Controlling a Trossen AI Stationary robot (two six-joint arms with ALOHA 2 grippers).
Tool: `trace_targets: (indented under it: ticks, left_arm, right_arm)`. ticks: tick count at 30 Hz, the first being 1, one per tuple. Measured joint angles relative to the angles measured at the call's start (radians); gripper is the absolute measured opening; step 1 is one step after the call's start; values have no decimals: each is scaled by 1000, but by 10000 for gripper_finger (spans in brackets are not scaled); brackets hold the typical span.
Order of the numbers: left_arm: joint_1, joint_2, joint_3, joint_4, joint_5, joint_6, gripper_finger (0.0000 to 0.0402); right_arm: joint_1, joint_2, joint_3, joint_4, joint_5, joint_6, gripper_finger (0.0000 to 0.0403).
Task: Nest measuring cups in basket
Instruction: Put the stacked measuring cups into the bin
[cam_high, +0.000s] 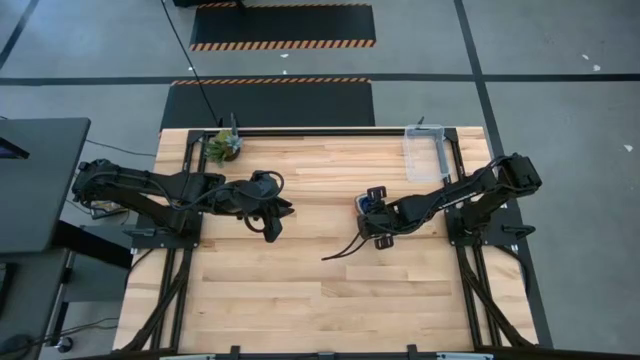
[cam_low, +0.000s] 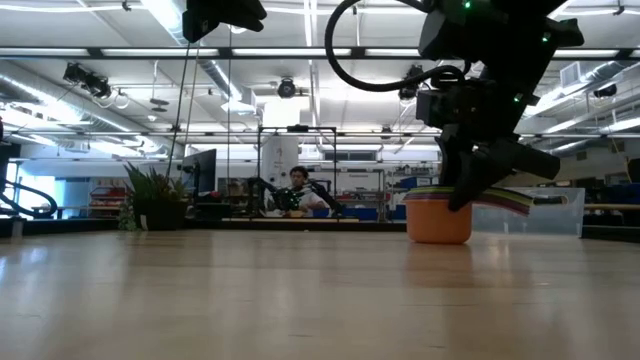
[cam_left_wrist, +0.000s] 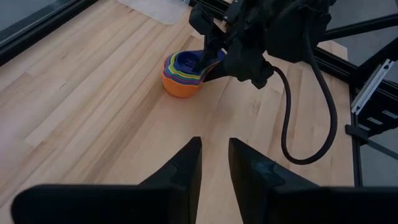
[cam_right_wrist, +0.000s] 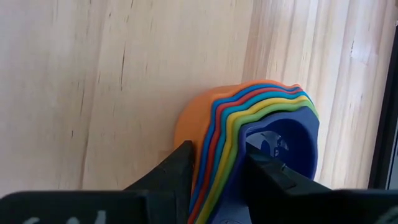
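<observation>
One wooden table (cam_high: 300, 290) in a workshop hall; nested measuring cups (cam_left_wrist: 181, 74) (orange outermost) gripped at rims by right gripper (cam_right_wrist: 214, 171); left gripper (cam_left_wrist: 214, 163) narrowly parted.

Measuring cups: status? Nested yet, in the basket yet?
Done: the measuring cups are nested in one stack, orange outermost, dark blue innermost, standing on the table. In hand: the right gripper is closed over the stack's rim. The left gripper waits mid-table, slightly open and empty. Left: moving the stack into the clear basket, which sits empty at the far right edge.
</observation>
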Motion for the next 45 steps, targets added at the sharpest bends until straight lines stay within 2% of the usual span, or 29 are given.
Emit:
trace_targets:
  ticks: [21, 31, 45]
  left_arm:
    - [0, 0, 0, 2, 0, 3, 87]
    - [0, 0, 0, 2, 0, 72, 87]
    - [0, 0, 0, 0, 0, 73, 87]
  right_arm:
    - [-12, -2, 2, 3, -25, 46, 123]
    - [-35, -2, 3, 1, -25, 53, 123]
    - [-104, 0, 84, -85, -63, 45, 114]
